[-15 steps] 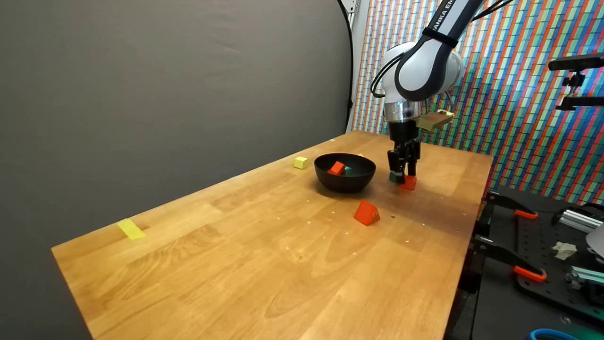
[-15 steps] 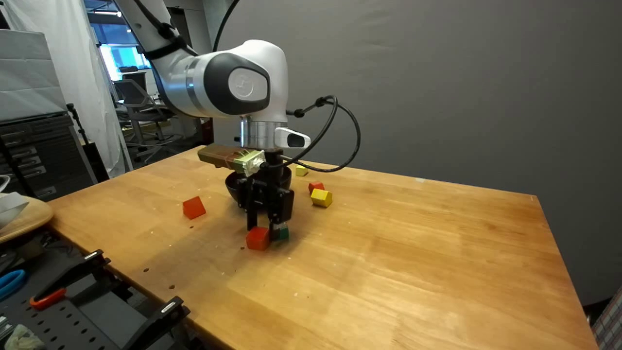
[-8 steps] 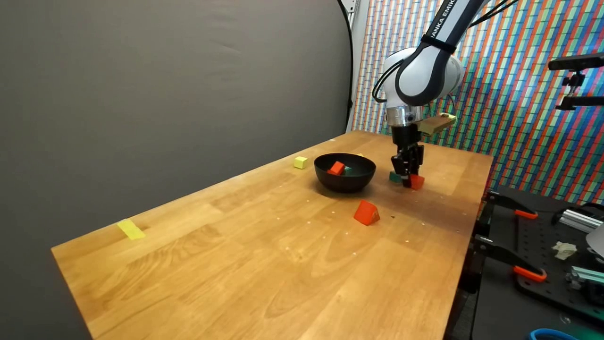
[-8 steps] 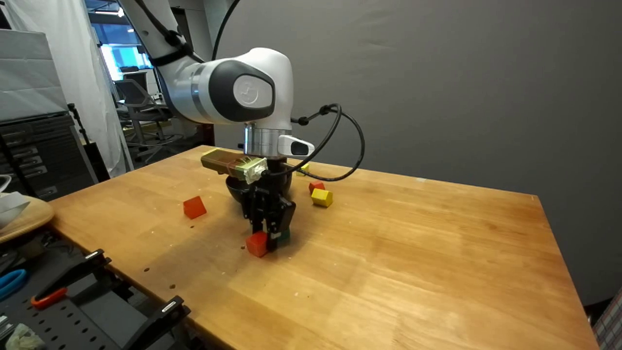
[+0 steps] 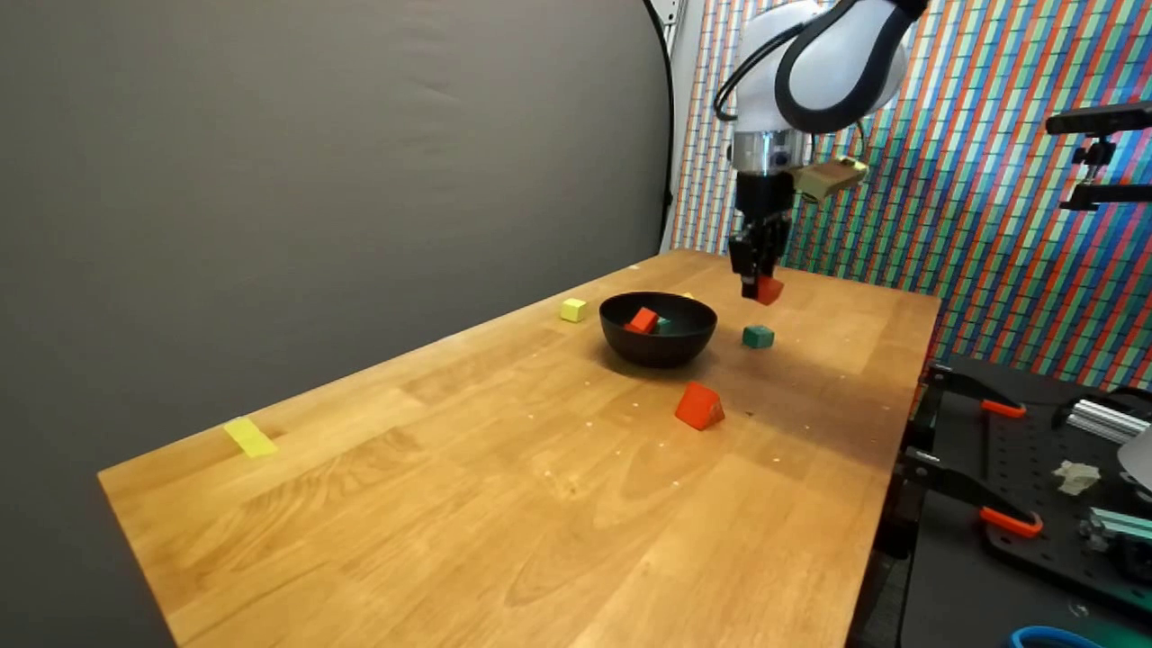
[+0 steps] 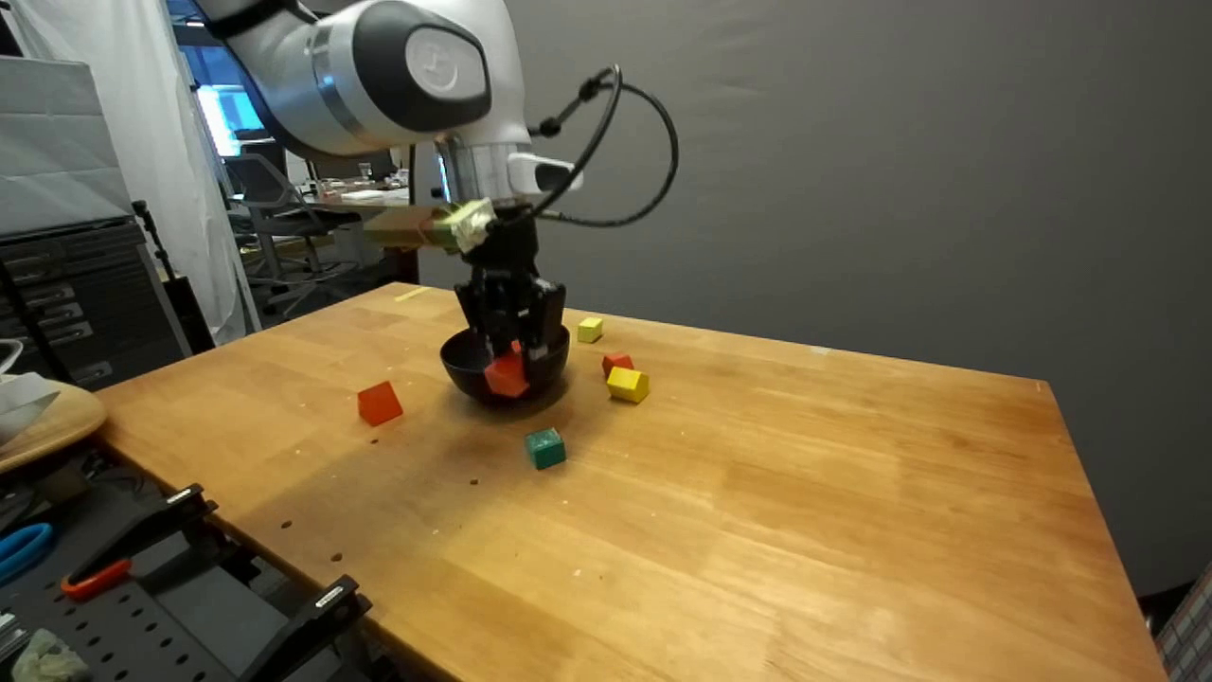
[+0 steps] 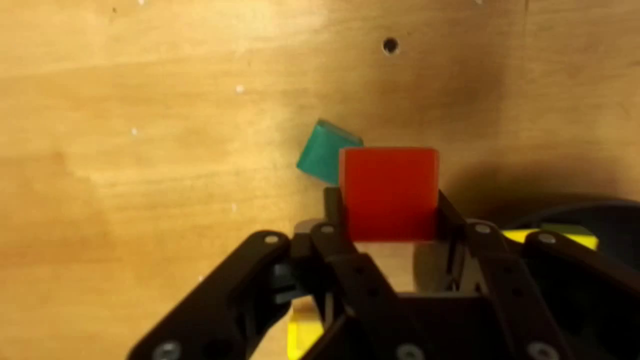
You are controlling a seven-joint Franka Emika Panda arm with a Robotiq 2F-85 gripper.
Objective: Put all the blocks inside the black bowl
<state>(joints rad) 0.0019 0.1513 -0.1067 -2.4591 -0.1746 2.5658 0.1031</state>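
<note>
My gripper (image 6: 514, 352) is shut on a red block (image 6: 507, 375) and holds it above the table; the block also shows between the fingers in the wrist view (image 7: 390, 195). The black bowl (image 5: 657, 349) stands beside it and holds a red block (image 5: 643, 320) and a green one; a yellow block (image 7: 582, 240) shows in it in the wrist view. A green block (image 5: 758, 337) lies on the table below the gripper. A red wedge block (image 5: 700, 407) lies in front of the bowl. Loose too are a yellow block (image 6: 590, 330), another yellow block (image 6: 627, 385) and a red one (image 6: 617, 363).
A flat yellow strip (image 5: 250, 436) is stuck near the table's edge. Black clamps (image 6: 142, 535) and a perforated board stand beside the table's edge. A round wooden piece (image 6: 47, 421) is at the left in an exterior view.
My gripper lowered around the red block beside the green one, shut on it and lifted it off the table. The green block stayed on the table.
</note>
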